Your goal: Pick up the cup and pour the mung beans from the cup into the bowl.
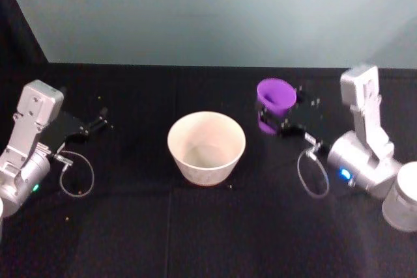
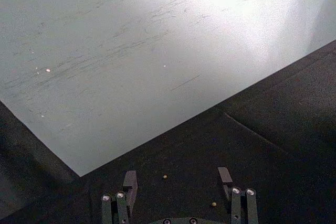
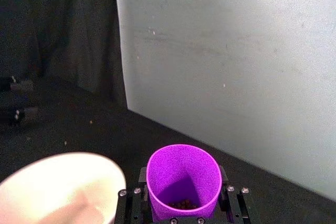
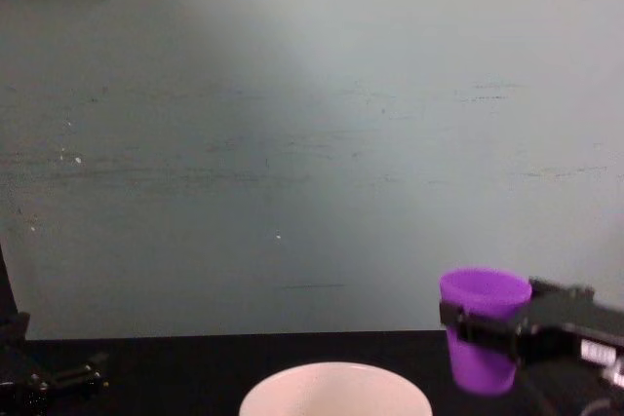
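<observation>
Clamped mid-wall between the right gripper's (image 1: 277, 120) fingers, the cup (image 1: 276, 94) looks light, slick and squashable, with a few mung beans (image 3: 182, 203) inside and the bowl (image 1: 205, 167) beside those fingers; the left gripper (image 1: 101, 119) idles apart, fingers spread.

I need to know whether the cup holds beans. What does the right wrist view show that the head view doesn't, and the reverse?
Right wrist view: beans at the bottom of the cup. Head view: the bowl's whole inside, bare of beans, with the left gripper parked open at its left. Both: the right gripper shut on the cup beside the bowl.
</observation>
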Motion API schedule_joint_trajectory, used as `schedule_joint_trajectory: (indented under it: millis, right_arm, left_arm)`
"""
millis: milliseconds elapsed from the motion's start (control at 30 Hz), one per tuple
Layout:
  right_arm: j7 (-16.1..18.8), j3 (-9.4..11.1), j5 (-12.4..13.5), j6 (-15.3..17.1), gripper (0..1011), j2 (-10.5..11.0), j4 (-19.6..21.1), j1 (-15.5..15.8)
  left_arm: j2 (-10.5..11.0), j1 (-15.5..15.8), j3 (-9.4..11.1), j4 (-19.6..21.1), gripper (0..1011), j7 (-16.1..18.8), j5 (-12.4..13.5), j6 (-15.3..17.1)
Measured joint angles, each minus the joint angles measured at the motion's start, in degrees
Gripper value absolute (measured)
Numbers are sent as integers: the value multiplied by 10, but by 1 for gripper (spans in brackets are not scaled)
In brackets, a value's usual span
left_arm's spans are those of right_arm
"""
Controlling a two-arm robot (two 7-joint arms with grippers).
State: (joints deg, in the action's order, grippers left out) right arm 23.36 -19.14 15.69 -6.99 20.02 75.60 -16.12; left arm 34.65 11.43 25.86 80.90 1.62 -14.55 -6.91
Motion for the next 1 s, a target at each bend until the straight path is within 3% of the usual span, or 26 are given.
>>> schedule_joint_trajectory:
  millis: [267,367,600,1000]
  right_arm:
    - [-2,21,12,87,729,25,94,-4]
    - [2,30,29,126,729,40,134,-8]
    - [12,47,77,188,730,56,182,-19]
    - [4,41,94,221,730,77,214,-35]
  left_arm:
    - [0,0,0,0,1000,0,0,0]
    - [0,0,0,0,1000,0,0,0]
    - [0,0,0,0,1000,0,0,0]
    - [0,0,0,0,1000,0,0,0]
